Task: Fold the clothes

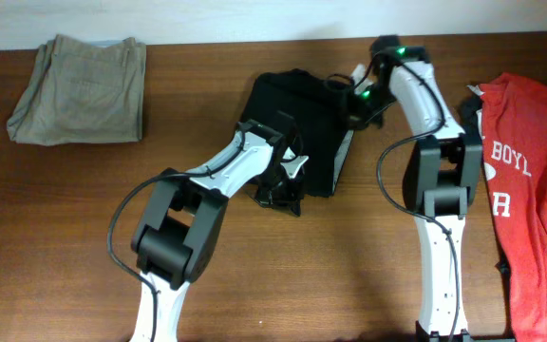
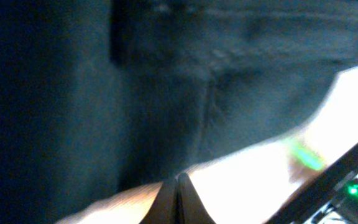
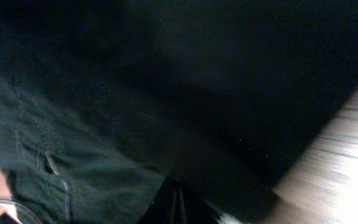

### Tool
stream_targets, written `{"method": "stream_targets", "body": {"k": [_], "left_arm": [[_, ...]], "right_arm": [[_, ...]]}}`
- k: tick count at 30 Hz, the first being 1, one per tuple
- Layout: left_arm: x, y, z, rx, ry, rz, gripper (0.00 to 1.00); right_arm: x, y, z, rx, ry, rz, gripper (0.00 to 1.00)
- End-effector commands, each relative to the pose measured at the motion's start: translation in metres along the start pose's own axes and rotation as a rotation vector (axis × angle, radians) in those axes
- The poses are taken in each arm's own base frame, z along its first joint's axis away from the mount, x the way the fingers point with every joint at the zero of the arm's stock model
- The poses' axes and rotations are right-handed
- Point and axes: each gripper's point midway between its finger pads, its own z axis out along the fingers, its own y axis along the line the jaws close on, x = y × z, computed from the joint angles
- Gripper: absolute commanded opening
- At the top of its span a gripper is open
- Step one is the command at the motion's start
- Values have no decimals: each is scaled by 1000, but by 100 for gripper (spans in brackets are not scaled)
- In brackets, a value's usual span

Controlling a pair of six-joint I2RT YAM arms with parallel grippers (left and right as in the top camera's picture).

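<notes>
Slippage threatens: wide black cloth shorts lie folded, left gripper at their near edge, right gripper at their far right corner, both with fingers pressed together. Whether either pinches cloth I cannot tell; an uneven pull would spoil the fold.

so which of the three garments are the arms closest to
The black shorts mid-table: the left gripper and right gripper are both at them. The folded khaki trousers lie far left, the red T-shirt far right.
</notes>
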Motion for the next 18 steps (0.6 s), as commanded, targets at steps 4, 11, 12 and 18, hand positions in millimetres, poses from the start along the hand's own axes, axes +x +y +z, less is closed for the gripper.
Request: {"method": "stream_targets", "body": {"k": [4, 11, 12, 18], "left_arm": [[-19, -21, -128, -239, -392, 178, 4], [-37, 3, -210, -380, -657, 136, 99], [-38, 12, -214, -373, -661, 114, 99], [-61, 53, -224, -145, -685, 91, 99]], "right_arm": [[-18, -2, -119, 353, -255, -64, 33], [-5, 37, -162, 278, -341, -114, 99], [-4, 38, -171, 279, -361, -116, 99], [13, 43, -253, 255, -530, -91, 99]]}}
